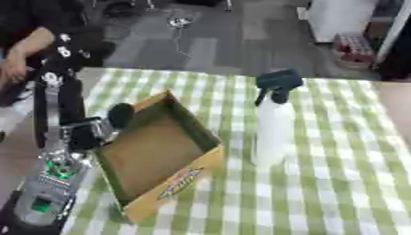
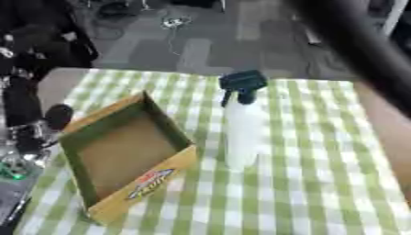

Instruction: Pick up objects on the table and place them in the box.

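Cardboard box [image 1: 152, 151], shallow, yellow outside with brown floor, sits open and holds nothing, on the green-and-white checked cloth of the counter [image 1: 337, 183]. Just right of it stands an upright translucent white plastic spray bottle [image 1: 273, 124] with dark trigger head. Left robot hand [image 1: 84, 133] sits at the box's left wall; its fingers are spread.
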